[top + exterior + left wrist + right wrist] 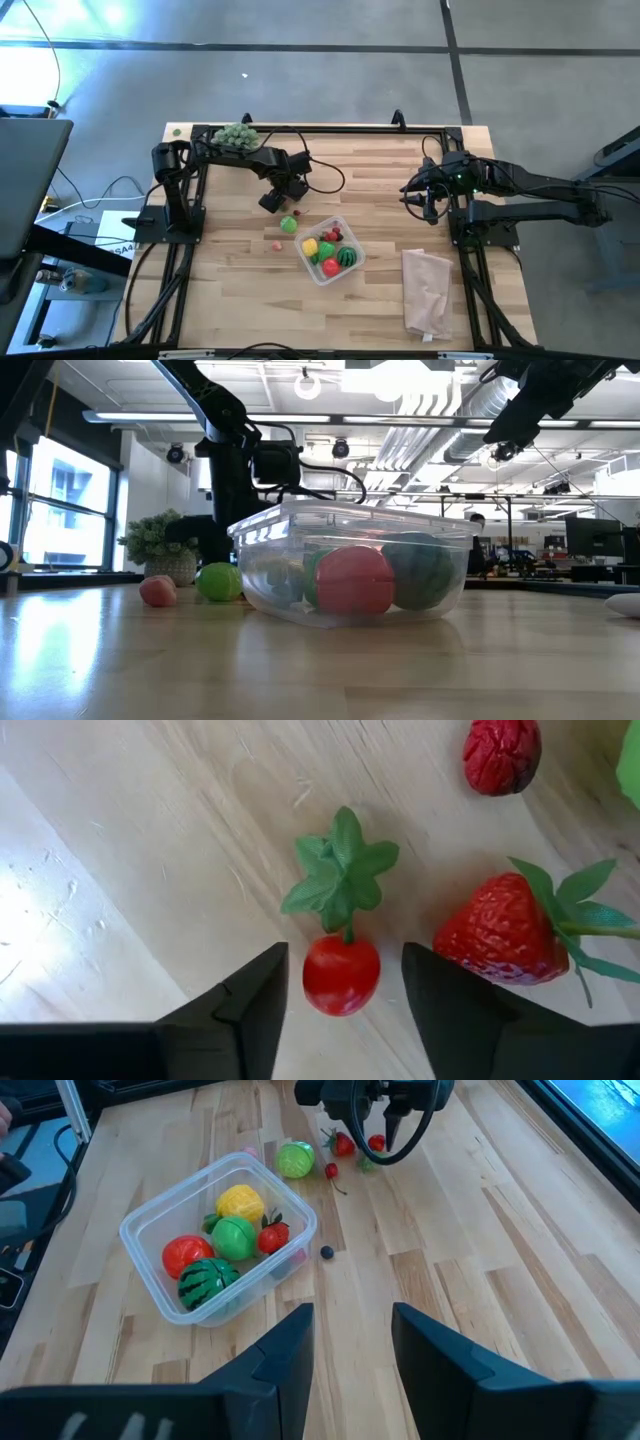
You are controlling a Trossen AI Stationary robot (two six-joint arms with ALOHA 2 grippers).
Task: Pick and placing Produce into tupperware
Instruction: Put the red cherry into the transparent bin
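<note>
The low view looks through the clear tupperware (350, 575) from table height: a red ball (354, 581) and the striped melon (420, 570) press against its near wall, and a green ball (219, 582) and a pinkish fruit (157, 591) lie on the table (320, 670) to its left.

From above, the tupperware (329, 251) sits near mid-table, holding yellow, green and red pieces and the melon (346, 258). A pale bag (427, 291) lies to its right. The green ball (288, 224) rests just outside the tupperware's far-left corner.

The left wrist view shows up close the small items beyond that corner: a cherry tomato (341, 974) with a green leaf top, a strawberry (503, 931) beside it, and a dark red raspberry (501, 754) further off. The left gripper (343, 995) stands open, its fingers (252, 1010) on either side of the tomato without touching it.

The right gripper (350, 1342) hangs open above the table's right side, holding nothing. A grey-green bush (236, 135) sits at the far edge.
</note>
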